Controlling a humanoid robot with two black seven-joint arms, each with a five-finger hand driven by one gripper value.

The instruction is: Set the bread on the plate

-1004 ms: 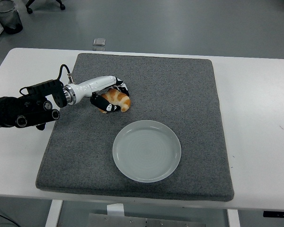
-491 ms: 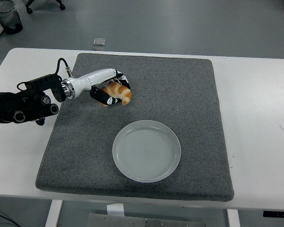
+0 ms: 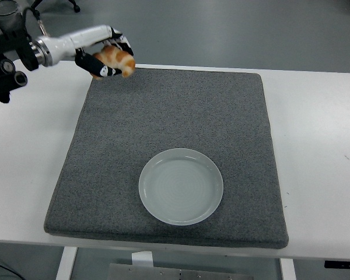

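Bread (image 3: 118,59), a golden-brown croissant-shaped piece, held up near the top-left of the view, above the far left corner of the grey felt-like mat (image 3: 169,151). Gripped by the left hand (image 3: 105,55), white-shelled with black fingers (image 3: 99,69) curled underneath and around; underside of the bread hidden by those fingers. Cannot tell how high off the mat. Left arm cut off by the picture's left edge, only the white forearm and black wrist joint showing. Round pale grey-green ceramic plate (image 3: 181,185) flat on the mat toward the near side, bare, well apart from the bread. Mat spread over the white tabletop (image 3: 315,146). Dark bin (image 3: 6,11) on the floor at the top-left corner, partly cropped and partly behind the arm.
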